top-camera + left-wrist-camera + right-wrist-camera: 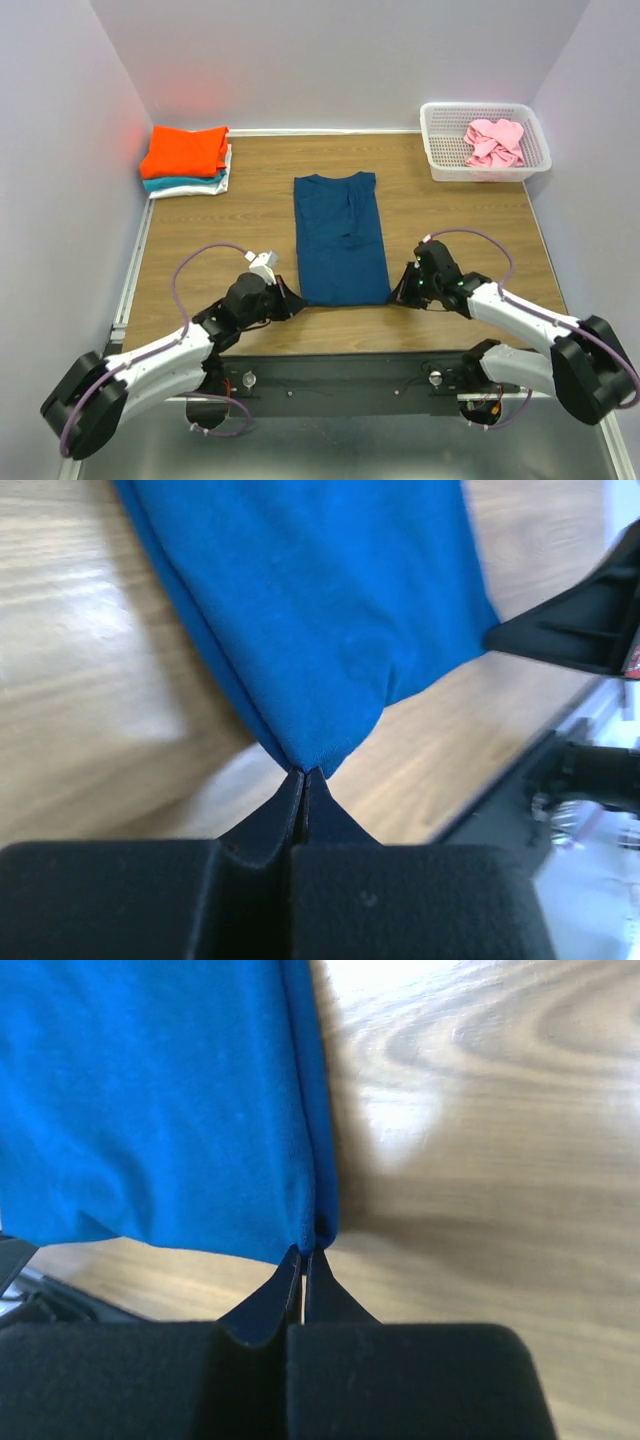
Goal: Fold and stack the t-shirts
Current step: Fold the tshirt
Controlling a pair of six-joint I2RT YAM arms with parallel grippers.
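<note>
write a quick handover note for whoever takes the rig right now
Left gripper: shut on the near left corner of the blue t-shirt.
Right gripper: shut on its near right corner.
The blue t-shirt lies flat in the middle as a long narrow strip.
Done: orange t-shirt, teal t-shirt and white t-shirt are folded and stacked at far left.
Left: probably fold the blue one short and stack it, then the pink t-shirt, crumpled in the basket at far right.

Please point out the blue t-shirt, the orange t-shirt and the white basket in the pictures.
blue t-shirt (340, 235): top external view, middle of the flat cloth.
orange t-shirt (185, 150): top external view, middle of its upper face, on top of the stack.
white basket (440, 146): top external view, bare left lattice part.
</note>
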